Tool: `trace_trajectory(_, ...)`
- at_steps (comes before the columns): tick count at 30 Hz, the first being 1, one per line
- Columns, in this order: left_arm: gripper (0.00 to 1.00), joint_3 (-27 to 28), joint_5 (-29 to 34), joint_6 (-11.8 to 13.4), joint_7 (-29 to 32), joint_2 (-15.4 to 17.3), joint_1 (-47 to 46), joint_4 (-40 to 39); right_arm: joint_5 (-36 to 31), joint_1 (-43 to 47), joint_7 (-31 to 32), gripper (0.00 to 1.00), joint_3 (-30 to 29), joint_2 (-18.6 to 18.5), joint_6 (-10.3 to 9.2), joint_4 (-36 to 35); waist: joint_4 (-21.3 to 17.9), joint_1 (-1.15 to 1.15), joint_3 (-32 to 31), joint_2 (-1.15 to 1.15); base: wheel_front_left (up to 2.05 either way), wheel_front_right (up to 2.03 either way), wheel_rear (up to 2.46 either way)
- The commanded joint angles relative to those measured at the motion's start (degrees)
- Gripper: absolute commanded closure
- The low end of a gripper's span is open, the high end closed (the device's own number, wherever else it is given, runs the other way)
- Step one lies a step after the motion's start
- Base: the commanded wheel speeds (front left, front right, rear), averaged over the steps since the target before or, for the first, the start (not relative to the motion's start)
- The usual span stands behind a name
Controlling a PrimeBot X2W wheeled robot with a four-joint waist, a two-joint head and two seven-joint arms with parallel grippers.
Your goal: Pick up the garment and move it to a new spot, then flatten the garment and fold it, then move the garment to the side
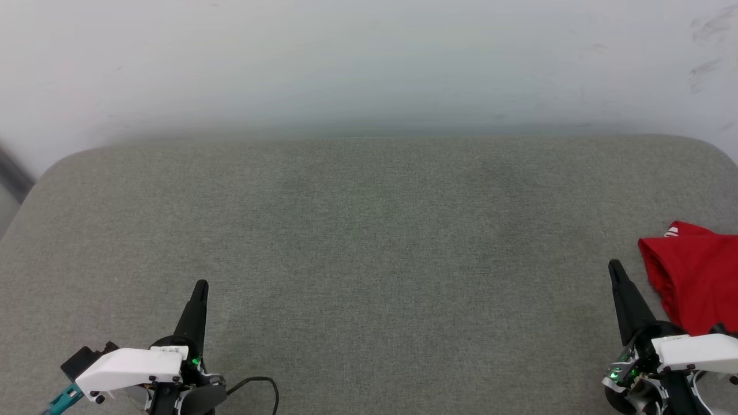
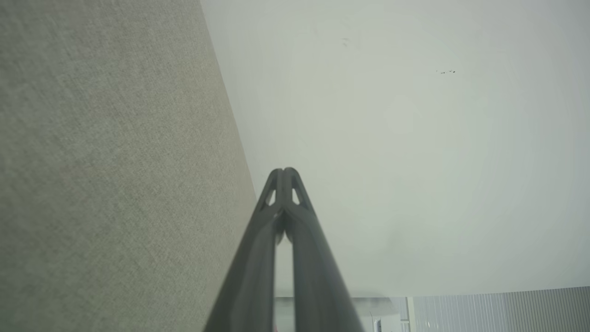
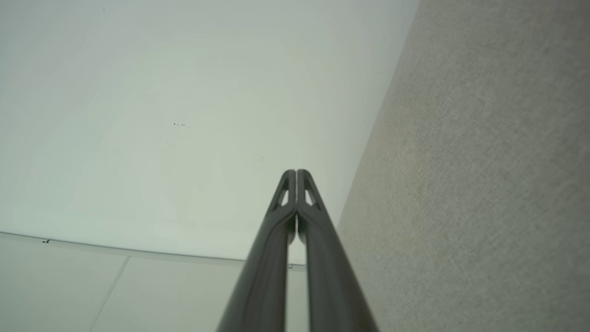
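Note:
The garment [image 1: 695,276], a red fabric bundle with a bit of white stripe at its top, lies at the far right edge of the grey padded surface [image 1: 369,242], partly cut off by the head view's edge. My right gripper [image 1: 616,266] stands just left of it, shut and empty, fingers pointing away from me. In the right wrist view the right gripper [image 3: 296,173] has its tips pressed together. My left gripper [image 1: 201,285] is at the lower left, shut and empty. Its tips also meet in the left wrist view [image 2: 284,170].
A pale wall [image 1: 369,63] rises behind the grey surface's far rounded edge. A black cable [image 1: 259,383] loops by the left wrist. The wide middle of the surface lies between the two grippers.

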Motion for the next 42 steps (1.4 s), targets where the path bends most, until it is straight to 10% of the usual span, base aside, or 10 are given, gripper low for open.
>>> trace_trajectory(1,1.00,0.3,-1.0,-0.3,0.4,-0.1,-0.9,0.1,1.2,-1.1,0.2,1.00,-0.2,0.0,-0.01,0.3,0.0,0.00,0.0,0.00,0.00,0.00,0.00)
trace_trajectory(42,1.00,1.3,-5.8,-1.2,1.8,-0.7,-1.4,0.4,6.0,-2.0,0.9,1.00,-1.2,0.6,-0.02,2.0,0.5,0.00,0.2,0.00,0.00,0.00,0.00)
